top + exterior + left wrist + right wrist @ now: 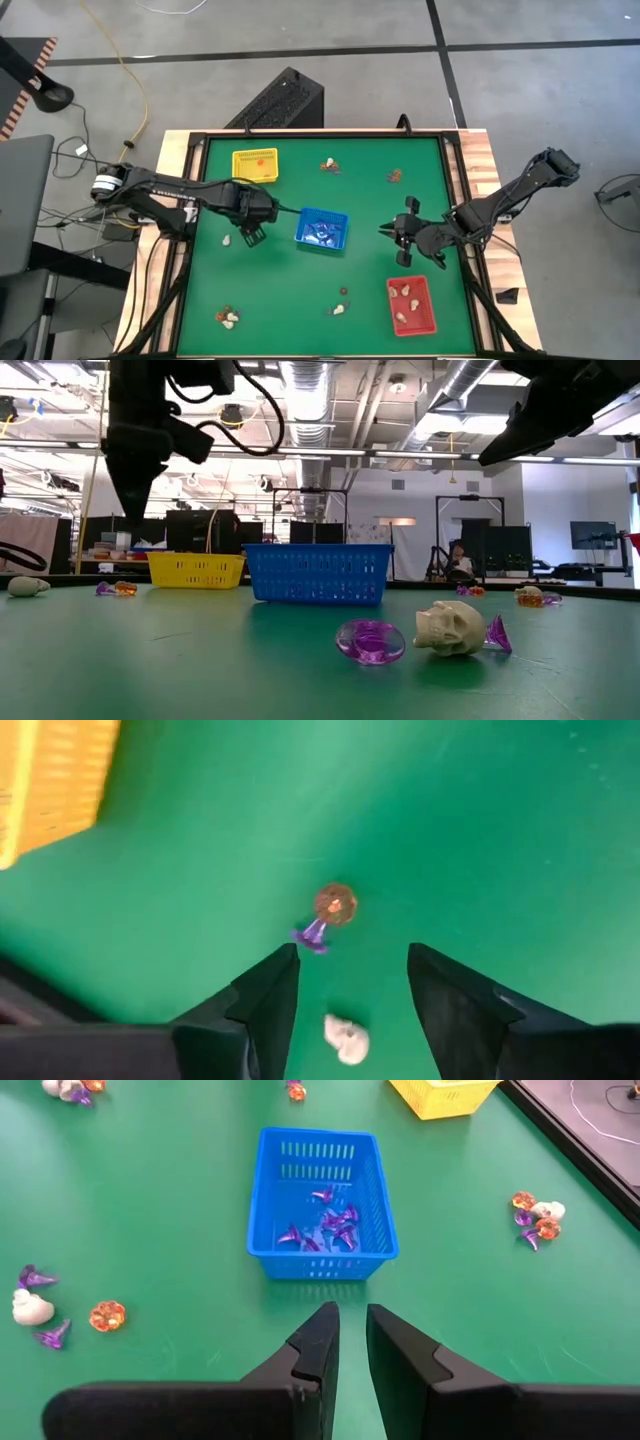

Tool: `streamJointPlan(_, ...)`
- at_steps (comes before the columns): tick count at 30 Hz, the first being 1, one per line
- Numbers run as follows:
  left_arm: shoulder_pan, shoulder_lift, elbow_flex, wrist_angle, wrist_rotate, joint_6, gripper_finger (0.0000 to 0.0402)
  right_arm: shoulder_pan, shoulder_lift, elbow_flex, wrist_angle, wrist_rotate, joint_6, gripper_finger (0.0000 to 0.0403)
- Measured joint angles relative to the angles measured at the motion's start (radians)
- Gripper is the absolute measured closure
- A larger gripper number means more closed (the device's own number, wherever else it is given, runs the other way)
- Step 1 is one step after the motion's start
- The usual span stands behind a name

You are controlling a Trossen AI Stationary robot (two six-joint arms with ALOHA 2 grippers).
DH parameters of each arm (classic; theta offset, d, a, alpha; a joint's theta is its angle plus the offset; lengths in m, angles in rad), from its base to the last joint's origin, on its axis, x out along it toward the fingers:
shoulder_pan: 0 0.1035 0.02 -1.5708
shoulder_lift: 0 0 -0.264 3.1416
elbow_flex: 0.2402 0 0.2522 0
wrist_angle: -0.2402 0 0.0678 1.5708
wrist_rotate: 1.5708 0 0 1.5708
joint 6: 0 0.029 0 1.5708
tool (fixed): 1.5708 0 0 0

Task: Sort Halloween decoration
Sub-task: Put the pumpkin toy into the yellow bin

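Observation:
My left gripper (352, 960) stands open and points down over the green mat, left of the blue tray (322, 228). Below it lie a cream-white trinket (347, 1040) between the fingers, and just beyond them an orange one (335, 903) with a purple piece (312, 935). It touches none of them. My right gripper (348, 1325) hovers right of the blue tray, slanting toward it, its fingers a narrow gap apart with nothing between. Purple trinkets (325, 1225) lie in the blue tray. Cream-white ones (404, 292) lie in the red tray (411, 304).
The yellow tray (255, 165) stands at the far left with an orange trinket in it. Loose trinket clusters lie at the far middle (329, 165), far right (395, 176), near left (229, 318) and near middle (340, 308). A skull (450, 628) and a purple ring (370, 640) lie near the front edge.

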Motion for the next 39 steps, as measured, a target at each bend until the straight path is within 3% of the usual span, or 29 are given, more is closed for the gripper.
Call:
streamJointPlan(5,0.038,0.001,-0.064,0.098,0.078,0.085,0.0226,0.0,0.0,0.0,-0.012,0.0,0.0,0.0316)
streamJointPlan(30,0.069,0.001,-0.318,0.425,0.036,0.098,0.0229,0.0,0.0,0.0,-0.013,0.001,0.0,0.0316)
streamJointPlan(39,0.082,0.001,-0.33,0.427,0.039,0.073,0.0231,0.0,0.0,0.0,-0.013,0.002,0.0,0.0316)
